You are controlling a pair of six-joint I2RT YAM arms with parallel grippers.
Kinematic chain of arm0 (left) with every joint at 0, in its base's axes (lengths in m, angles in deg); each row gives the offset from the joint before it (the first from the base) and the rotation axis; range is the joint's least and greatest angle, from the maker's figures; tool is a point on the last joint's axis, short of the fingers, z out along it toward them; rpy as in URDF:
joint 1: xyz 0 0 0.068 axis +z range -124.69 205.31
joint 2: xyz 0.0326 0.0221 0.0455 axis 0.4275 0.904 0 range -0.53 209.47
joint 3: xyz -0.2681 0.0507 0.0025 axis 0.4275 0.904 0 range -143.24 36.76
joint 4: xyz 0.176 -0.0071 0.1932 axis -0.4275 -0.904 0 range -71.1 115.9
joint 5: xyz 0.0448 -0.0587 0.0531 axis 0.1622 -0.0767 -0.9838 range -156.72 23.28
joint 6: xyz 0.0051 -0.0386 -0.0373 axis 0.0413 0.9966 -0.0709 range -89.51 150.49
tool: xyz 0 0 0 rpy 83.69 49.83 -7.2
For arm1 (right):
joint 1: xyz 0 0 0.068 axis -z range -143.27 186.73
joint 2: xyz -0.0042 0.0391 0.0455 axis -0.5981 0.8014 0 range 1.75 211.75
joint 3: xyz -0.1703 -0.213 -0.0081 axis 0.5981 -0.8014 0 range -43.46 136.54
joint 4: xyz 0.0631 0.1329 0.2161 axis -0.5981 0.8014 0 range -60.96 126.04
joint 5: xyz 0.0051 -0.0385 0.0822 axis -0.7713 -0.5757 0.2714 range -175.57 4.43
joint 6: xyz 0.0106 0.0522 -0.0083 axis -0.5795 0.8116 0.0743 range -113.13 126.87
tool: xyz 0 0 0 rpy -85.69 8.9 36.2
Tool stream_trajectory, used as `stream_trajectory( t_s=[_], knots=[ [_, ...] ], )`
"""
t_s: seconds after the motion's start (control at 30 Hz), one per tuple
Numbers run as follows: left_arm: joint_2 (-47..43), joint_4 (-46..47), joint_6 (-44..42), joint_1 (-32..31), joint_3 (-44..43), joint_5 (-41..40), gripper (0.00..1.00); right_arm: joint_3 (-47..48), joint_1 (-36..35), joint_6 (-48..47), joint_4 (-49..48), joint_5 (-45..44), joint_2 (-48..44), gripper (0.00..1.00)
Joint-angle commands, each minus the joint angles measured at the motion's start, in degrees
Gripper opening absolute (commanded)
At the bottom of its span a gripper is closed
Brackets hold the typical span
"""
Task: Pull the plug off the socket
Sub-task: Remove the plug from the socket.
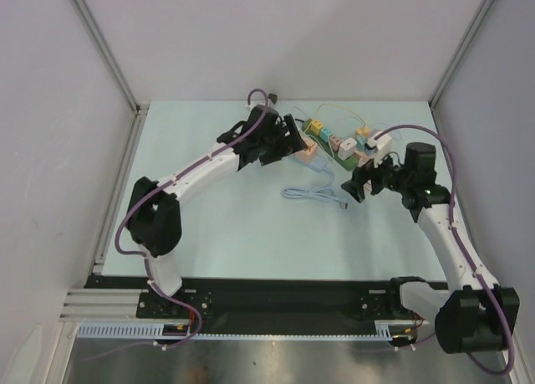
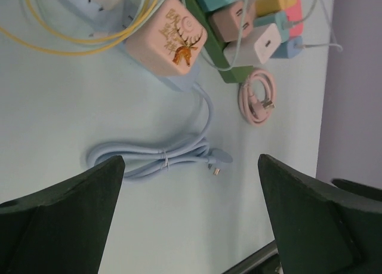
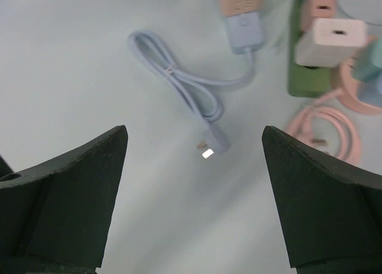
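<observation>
A green power strip (image 1: 338, 150) lies at the back of the table with several coloured plugs in it, among them a white plug (image 1: 344, 144). A pink plug with a deer print (image 2: 171, 39) sits on a blue adapter beside the strip's end; its light blue cable (image 2: 158, 156) lies bundled on the table. My left gripper (image 1: 292, 141) hovers open above the pink plug; in its wrist view it (image 2: 191, 160) is empty. My right gripper (image 1: 358, 183) is open and empty over the cable's end (image 3: 209, 150), in front of the strip (image 3: 303, 80) and the white plug (image 3: 329, 41).
A coiled pink cable (image 2: 258, 98) lies beside the strip, also seen in the right wrist view (image 3: 328, 131). Yellow and pale wires (image 2: 77, 44) loop behind the plugs. White walls enclose the table on three sides.
</observation>
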Motion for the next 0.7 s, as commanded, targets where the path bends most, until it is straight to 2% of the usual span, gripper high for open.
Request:
stream_trajectory(
  t_s=[0.0,0.07,0.1,0.13,0.3,0.47,0.67],
  knots=[
    [-10.8,12.6,-11.3,0.8,10.7,4.0,1.00,5.8,-5.6,-8.1,2.7,1.5,7.9,1.00],
    [-18.1,16.9,-14.4,2.3,16.9,6.8,1.00,12.8,-7.4,-7.5,3.9,1.7,12.9,1.00],
    [-20.4,20.5,-15.1,3.1,23.0,8.1,1.00,15.4,-7.9,-6.9,4.6,1.8,18.6,1.00],
    [-22.6,21.9,-15.7,3.9,25.9,9.0,0.99,21.9,-8.4,-6.6,5.7,1.8,21.6,1.00],
    [-38.8,26.4,-18.3,8.3,42.7,10.8,1.00,41.9,-12.2,-5.7,18.3,-0.9,39.1,1.00],
    [-50.6,23.5,-22.3,10.4,50.1,10.2,0.99,56.2,-16.9,-4.6,24.1,-7.7,50.9,1.00],
    [-63.3,20.5,-23.9,10.8,54.9,6.5,0.99,65.1,-19.3,-3.8,28.3,-14.0,60.8,0.98]
  ],
)
